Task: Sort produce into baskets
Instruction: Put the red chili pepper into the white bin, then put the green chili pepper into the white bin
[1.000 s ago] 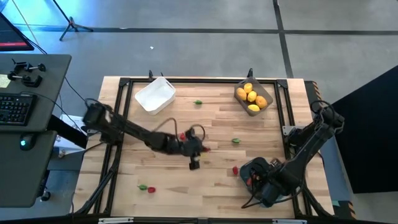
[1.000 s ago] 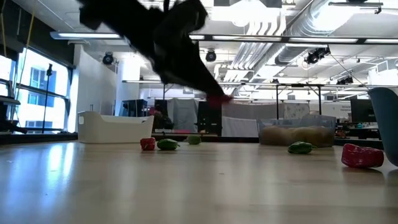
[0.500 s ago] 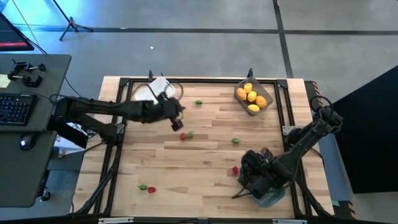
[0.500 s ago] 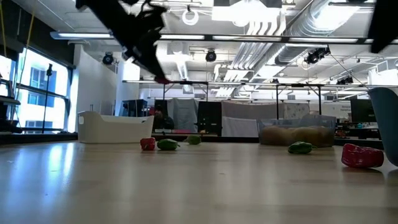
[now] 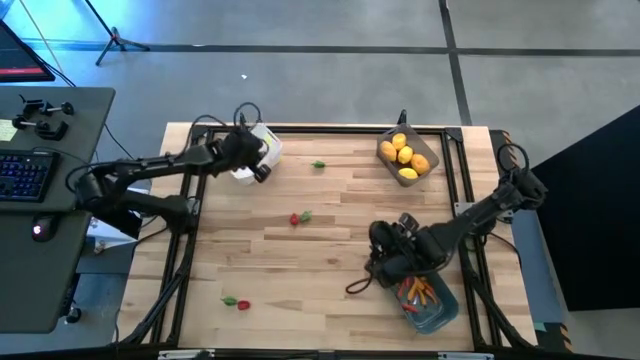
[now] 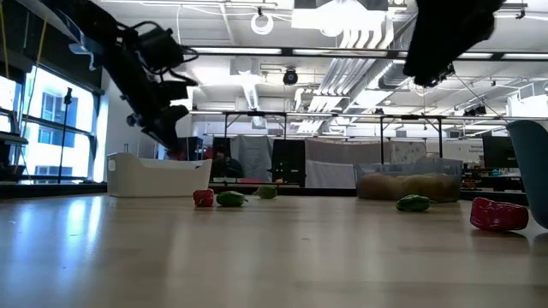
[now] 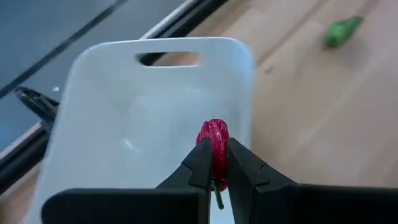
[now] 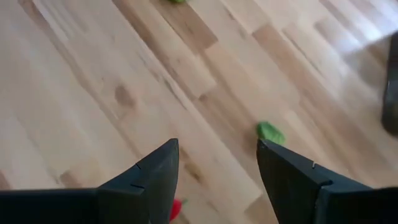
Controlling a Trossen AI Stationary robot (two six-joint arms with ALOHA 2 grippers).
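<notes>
My left gripper [image 7: 217,168] is shut on a small red pepper-like piece [image 7: 214,138] with a green stem, above the white basket [image 7: 106,130]. In the high view it [image 5: 260,168] stands over that basket [image 5: 268,148] at the table's far left. My right gripper [image 8: 217,168] is open and empty above the bare table right of the middle [image 5: 376,268], left of the blue basket [image 5: 432,303]. A green piece [image 8: 270,132] and a red piece [image 8: 176,209] lie on the table below it. My left gripper pinches the red piece between its two fingertips [image 7: 200,160], on the piece's lower half near the stem [image 7: 219,198]. The piece's rounded end [image 7: 214,129] sticks out past the tips. It is lifted clear above the inside of the white basket.
The grey basket [image 5: 408,156] with yellow fruits stands at the far right. The blue basket holds orange and red pieces [image 5: 418,292]. Loose pieces lie on the table: green [image 5: 318,164], red and green [image 5: 298,217] in the middle, green and red [image 5: 236,301] near left.
My left gripper has carried the red piece from the table's middle toward the far left, to above the white basket, staying shut on it. My right gripper has left the blue basket and gone toward the table's middle and a little farther back; the basket's contents now show.
</notes>
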